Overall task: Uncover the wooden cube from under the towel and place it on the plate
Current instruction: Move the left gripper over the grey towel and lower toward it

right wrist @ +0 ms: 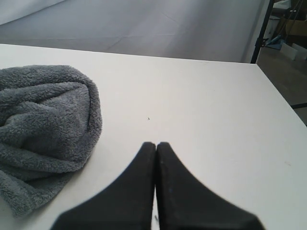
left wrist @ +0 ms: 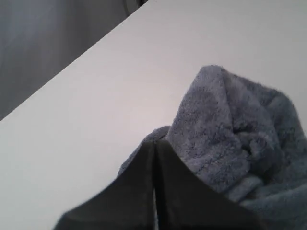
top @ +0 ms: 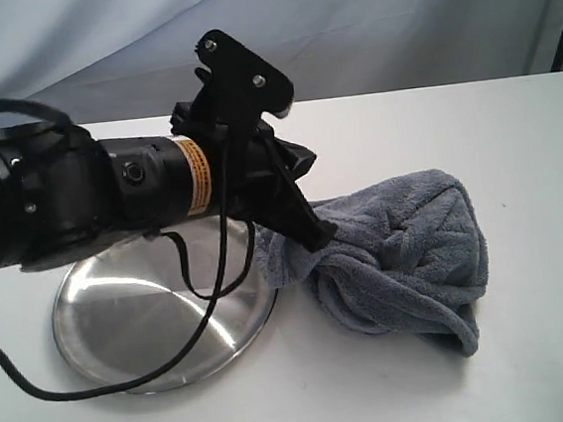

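Observation:
The grey-blue towel (top: 405, 254) lies bunched in a thick mound to the right of the shiny steel plate (top: 123, 326), its left corner touching the plate's rim. The wooden cube is hidden; no part of it shows in any view. My left gripper (top: 322, 235) reaches over the plate, and its tips are shut and empty above the towel's left edge (left wrist: 225, 139), where the folds gather. My right gripper (right wrist: 156, 143) is shut and holds nothing. It hovers over bare table to one side of the towel (right wrist: 43, 120).
The left arm's black body and a looping cable (top: 200, 299) hang over the plate. The white table (top: 515, 149) ends at a grey backdrop behind; a black stand leg (right wrist: 261, 28) is beyond the table's far corner.

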Controlling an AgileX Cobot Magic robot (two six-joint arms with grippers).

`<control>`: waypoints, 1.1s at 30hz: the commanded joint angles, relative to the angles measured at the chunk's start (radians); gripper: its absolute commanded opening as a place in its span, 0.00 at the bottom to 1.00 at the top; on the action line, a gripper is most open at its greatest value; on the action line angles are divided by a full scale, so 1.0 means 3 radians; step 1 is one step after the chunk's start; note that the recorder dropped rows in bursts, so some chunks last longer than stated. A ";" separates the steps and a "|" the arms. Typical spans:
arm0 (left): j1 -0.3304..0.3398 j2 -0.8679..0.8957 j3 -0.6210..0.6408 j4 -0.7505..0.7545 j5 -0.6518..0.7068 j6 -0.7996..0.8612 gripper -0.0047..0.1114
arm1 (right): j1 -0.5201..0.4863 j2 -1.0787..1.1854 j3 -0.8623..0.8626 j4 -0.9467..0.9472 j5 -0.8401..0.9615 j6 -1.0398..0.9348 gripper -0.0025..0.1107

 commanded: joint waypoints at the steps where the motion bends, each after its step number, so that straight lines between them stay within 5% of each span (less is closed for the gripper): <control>1: -0.0137 0.0005 -0.0024 -0.2072 0.0500 0.2682 0.04 | 0.0010 -0.0019 0.0012 -0.0025 -0.0012 0.0008 0.02; 4: -0.0153 0.0005 -0.0044 -0.2561 0.0906 0.3114 0.04 | 0.0010 -0.0019 0.0012 -0.0025 -0.0012 0.0008 0.02; 10: -0.0153 -0.0023 -0.0205 -0.2583 0.1343 0.3114 0.04 | 0.0010 -0.0019 0.0012 -0.0025 -0.0012 0.0008 0.02; 22: -0.0153 -0.0009 -0.0859 -0.2905 0.2953 0.3013 0.04 | 0.0010 -0.0019 0.0012 -0.0025 -0.0012 0.0008 0.02; 33: -0.0153 -0.0015 -0.0853 -0.4808 0.3136 0.5232 0.04 | 0.0010 -0.0019 0.0012 -0.0025 -0.0012 0.0008 0.02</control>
